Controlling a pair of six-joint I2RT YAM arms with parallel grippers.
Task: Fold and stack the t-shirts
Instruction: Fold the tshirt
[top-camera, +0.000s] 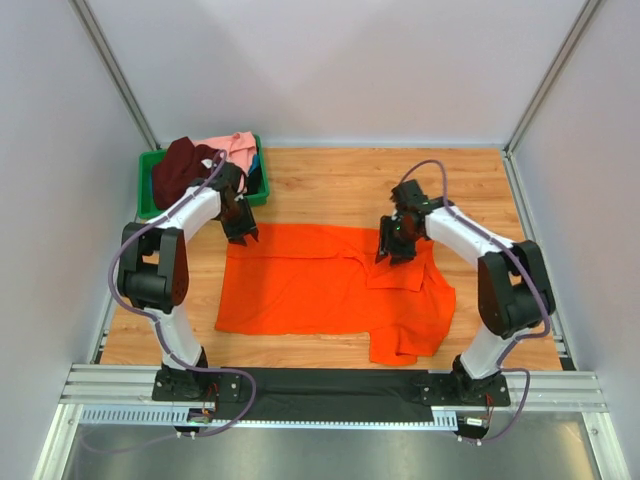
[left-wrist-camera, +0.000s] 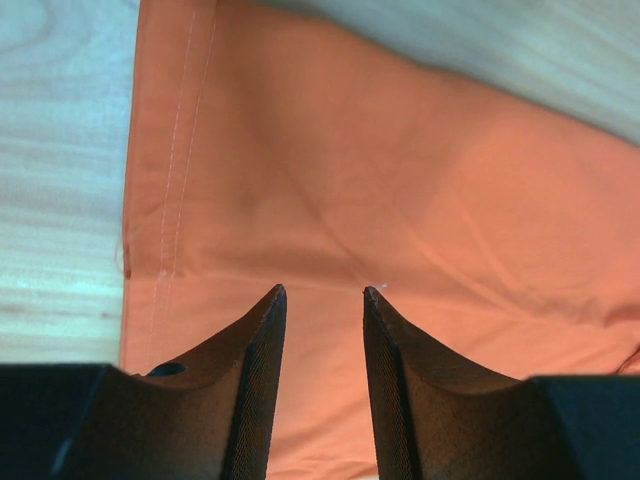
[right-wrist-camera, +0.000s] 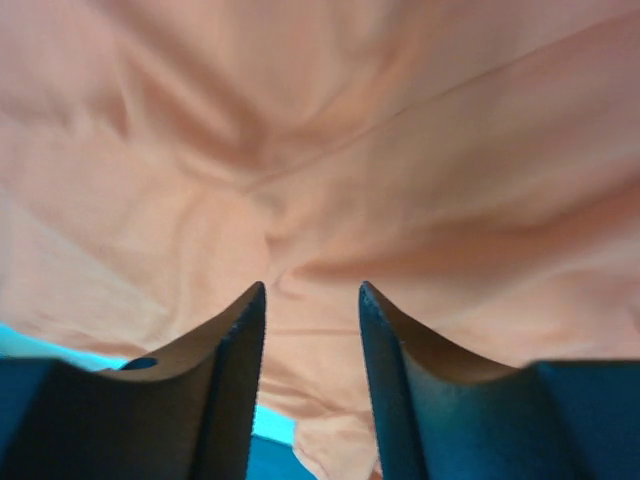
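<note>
Left pincer (left-wrist-camera: 323, 290) over orange shirt (left-wrist-camera: 400, 180), bin (top-camera: 146, 200) behind

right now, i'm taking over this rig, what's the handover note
The left gripper is open, empty, over the far left corner of the orange t-shirt.
The right gripper is open, over its far right part.
The orange t-shirt lies spread out, with its right side bunched and its far side folded in.
The maroon t-shirt and pink t-shirt sit in the green bin.
Left to do: fold all three and stack them.
</note>
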